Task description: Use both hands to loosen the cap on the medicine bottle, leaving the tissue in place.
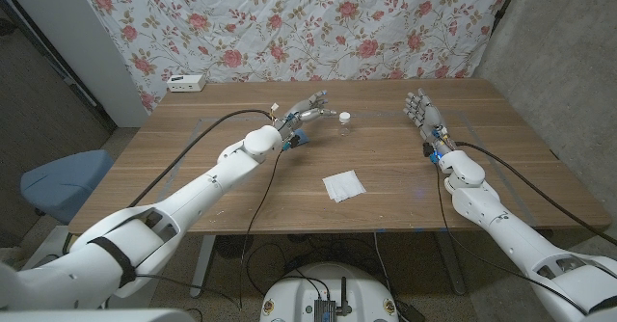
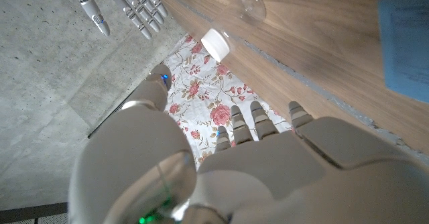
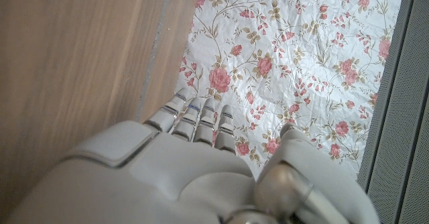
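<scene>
A small clear medicine bottle (image 1: 344, 121) with a white cap stands on the far middle of the wooden table (image 1: 241, 192). In the left wrist view the bottle (image 2: 242, 8) and its white cap (image 2: 216, 43) lie just beyond my fingertips. My left hand (image 1: 310, 108) hovers close to the bottle's left, fingers spread, holding nothing. My right hand (image 1: 421, 110) stands upright further to the bottle's right, fingers apart and empty; the right hand (image 2: 124, 3) also appears in the left wrist view. A white tissue (image 1: 344, 185) lies flat nearer the front edge; the tissue (image 2: 405, 39) is well apart from the bottle.
A white box (image 1: 186, 83) sits at the table's back left corner. A floral cloth (image 1: 318, 23) hangs behind the table. A blue chair (image 1: 60, 182) stands off the table's left side. Bare wood (image 3: 74, 56) stretches under my right hand (image 3: 201, 163).
</scene>
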### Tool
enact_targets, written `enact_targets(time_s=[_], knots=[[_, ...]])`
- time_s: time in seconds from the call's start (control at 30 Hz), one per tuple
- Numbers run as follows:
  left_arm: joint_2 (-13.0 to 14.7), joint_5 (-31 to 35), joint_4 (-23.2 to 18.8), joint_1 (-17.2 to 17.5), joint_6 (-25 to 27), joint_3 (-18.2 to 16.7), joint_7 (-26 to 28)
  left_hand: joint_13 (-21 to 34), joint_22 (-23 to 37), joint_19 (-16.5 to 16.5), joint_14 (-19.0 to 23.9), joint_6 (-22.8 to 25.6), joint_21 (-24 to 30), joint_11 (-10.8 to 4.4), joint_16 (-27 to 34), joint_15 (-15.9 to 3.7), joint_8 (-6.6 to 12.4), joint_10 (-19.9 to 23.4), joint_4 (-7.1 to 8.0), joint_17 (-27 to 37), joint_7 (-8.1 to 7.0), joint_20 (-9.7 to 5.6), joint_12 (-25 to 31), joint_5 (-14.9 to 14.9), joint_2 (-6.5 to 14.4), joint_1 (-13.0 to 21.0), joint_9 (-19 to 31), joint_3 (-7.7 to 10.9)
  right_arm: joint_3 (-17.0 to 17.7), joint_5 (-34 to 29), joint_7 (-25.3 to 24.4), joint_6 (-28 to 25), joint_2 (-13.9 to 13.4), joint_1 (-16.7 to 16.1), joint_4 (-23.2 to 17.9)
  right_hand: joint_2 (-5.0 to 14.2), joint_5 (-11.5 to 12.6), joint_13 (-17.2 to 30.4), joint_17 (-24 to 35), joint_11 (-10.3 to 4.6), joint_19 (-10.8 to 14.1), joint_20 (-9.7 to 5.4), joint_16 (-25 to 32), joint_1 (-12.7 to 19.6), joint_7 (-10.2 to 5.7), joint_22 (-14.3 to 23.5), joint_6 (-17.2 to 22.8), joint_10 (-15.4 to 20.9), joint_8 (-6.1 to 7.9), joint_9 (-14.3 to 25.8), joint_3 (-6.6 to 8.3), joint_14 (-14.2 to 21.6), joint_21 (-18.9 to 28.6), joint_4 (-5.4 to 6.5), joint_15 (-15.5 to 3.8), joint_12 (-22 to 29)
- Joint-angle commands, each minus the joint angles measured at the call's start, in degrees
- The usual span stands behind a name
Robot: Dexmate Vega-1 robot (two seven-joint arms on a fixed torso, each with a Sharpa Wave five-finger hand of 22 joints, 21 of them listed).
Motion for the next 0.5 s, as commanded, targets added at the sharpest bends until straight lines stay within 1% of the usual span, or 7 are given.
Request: enact_targets(time_s=[0.03, 0.07, 0.13, 0.23, 0.4, 0.47, 0.5], knots=[[-1.06, 4.32, -0.29, 0.01, 1.66, 1.57, 4.51, 0.16, 0.12, -0.87, 0.62, -0.79, 0.01, -0.19, 0.11, -1.32, -0.31, 0.68, 0.08, 0.12, -0.94, 0.05, 0.11, 0.38, -0.13, 1.32, 0.23, -0.43, 1.00, 1.87, 1.15, 1.65, 1.10, -0.70, 1.41, 0.04, -0.16, 0.21, 0.08, -0.22, -0.03, -5.61, -0.12, 0.07, 0.06, 0.32, 0.18, -0.13, -0.01, 0.12, 0.04, 0.05, 0.00, -0.39, -0.97, -0.28], [-1.14, 4.42, 0.14, -0.11, 1.01, 1.68, 4.36, 0.15, 0.12, -0.90, 0.69, -0.89, 0.04, -0.18, 0.12, -1.50, -0.32, 0.74, 0.09, 0.12, -0.95, 0.04, 0.10, 0.39, -0.15, 1.46, 0.23, -0.46, 1.05, 1.88, 1.04, 1.75, 1.15, -0.82, 1.37, 0.05, -0.16, 0.21, 0.09, -0.26, -0.01, -5.58, -0.12, 0.06, 0.05, 0.32, 0.17, -0.13, -0.02, 0.12, 0.04, 0.05, 0.02, -0.39, -0.99, -0.29], [-1.31, 5.01, 0.20, -0.18, 1.34, 1.87, 5.00, 0.14, 0.12, -0.97, 0.74, -0.98, 0.10, -0.29, 0.11, -1.53, -0.33, 0.82, 0.13, 0.11, -1.15, 0.04, 0.08, 0.41, -0.17, 1.73, 0.23, -0.52, 1.10, 1.82, 0.75, 1.74, 1.11, -1.05, 1.14, 0.07, -0.17, 0.21, 0.10, -0.28, -0.02, -5.50, -0.14, 0.03, 0.07, 0.32, 0.17, -0.09, -0.03, 0.12, 0.04, 0.05, 0.05, -0.38, -0.95, -0.29], [-1.87, 5.60, 1.48, -0.61, 0.60, 2.23, 5.38, 0.10, 0.12, -1.17, 1.11, -1.10, 0.19, -0.68, 0.18, -2.25, -0.29, 1.48, 0.23, 0.11, -1.23, 0.05, 0.21, 0.45, -0.21, 2.33, 0.22, -0.69, 1.18, 1.97, 0.75, 1.72, 1.12, -1.20, 1.04, 0.09, -0.19, 0.22, 0.11, -0.27, 0.01, -5.44, -0.15, -0.02, 0.00, 0.32, 0.20, -0.09, -0.05, 0.12, 0.03, 0.07, 0.10, -0.39, -0.95, -0.33], [-2.55, 8.31, 2.71, -1.17, 0.43, 3.28, 7.75, 0.04, 0.11, -1.10, 2.68, -1.15, 0.45, -1.12, 0.50, -3.37, -0.21, 2.80, 0.47, 0.08, -1.61, -0.02, 0.40, 0.50, -0.19, 3.31, 0.21, -1.11, 1.38, 1.97, 0.43, 2.01, 1.18, -1.38, 1.00, 0.15, -0.22, 0.23, 0.13, -0.32, 0.03, -5.36, -0.18, -0.10, 0.03, 0.31, 0.45, -0.02, 0.00, 0.13, 0.03, 0.10, 0.16, -0.39, -0.98, -0.37], [-2.77, 9.28, 3.34, -1.38, 0.09, 3.68, 8.52, 0.00, 0.10, -0.64, 4.77, -1.08, 0.69, -0.97, 0.83, -3.90, -0.16, 4.77, 0.74, 0.04, -1.72, -0.08, 0.74, 0.52, -0.07, 4.08, 0.21, -1.63, 1.47, 2.02, 0.38, 2.11, 1.20, -1.43, 1.01, 0.16, -0.22, 0.23, 0.14, -0.25, 0.02, -5.35, -0.19, -0.12, -0.02, 0.30, 0.47, -0.02, 0.00, 0.13, 0.04, 0.09, 0.17, -0.40, -0.94, -0.38], [-2.90, 9.84, 3.58, -1.43, 0.04, 3.86, 9.16, -0.01, 0.10, -0.53, 5.15, -1.00, 0.73, -1.15, 0.83, -4.09, -0.14, 5.39, 0.80, 0.03, -1.77, -0.08, 0.85, 0.53, -0.05, 4.25, 0.21, -1.78, 1.51, 2.04, 0.32, 2.11, 1.21, -1.45, 0.99, 0.17, -0.23, 0.23, 0.14, -0.23, 0.02, -5.34, -0.21, -0.13, -0.04, 0.30, 0.48, -0.03, 0.00, 0.14, 0.04, 0.07, 0.18, -0.40, -0.97, -0.39]])
